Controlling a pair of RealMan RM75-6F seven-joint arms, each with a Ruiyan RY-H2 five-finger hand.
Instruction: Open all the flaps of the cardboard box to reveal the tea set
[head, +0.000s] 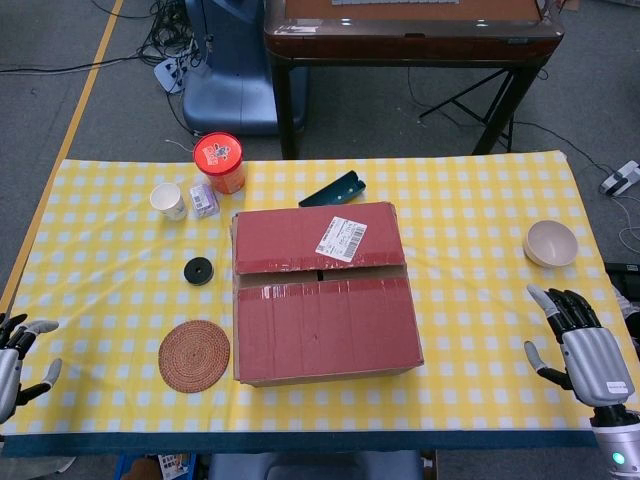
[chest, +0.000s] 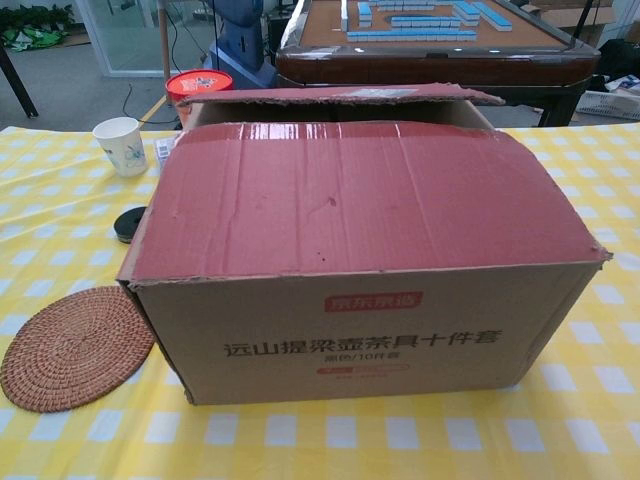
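Box (head: 325, 295) w/ flaps shut sits btwn left hand (head: 15, 360) & right hand (head: 585, 345).

Floor: you have grey carpet (head: 90, 110) around you, with a yellow line (head: 88, 75) running along its left side.
Cables: black leads (head: 165, 35) trail across it.
Furniture: behind your desk (head: 480, 215) stands a dark wooden mahjong table (chest: 430, 40).
Desk cover: yellow-and-white check cloth.

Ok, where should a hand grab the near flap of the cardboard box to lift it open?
Probably the near flap's free edge along the middle seam, reached from above. A gap shows there beside the far flap, giving fingers room to hook under.
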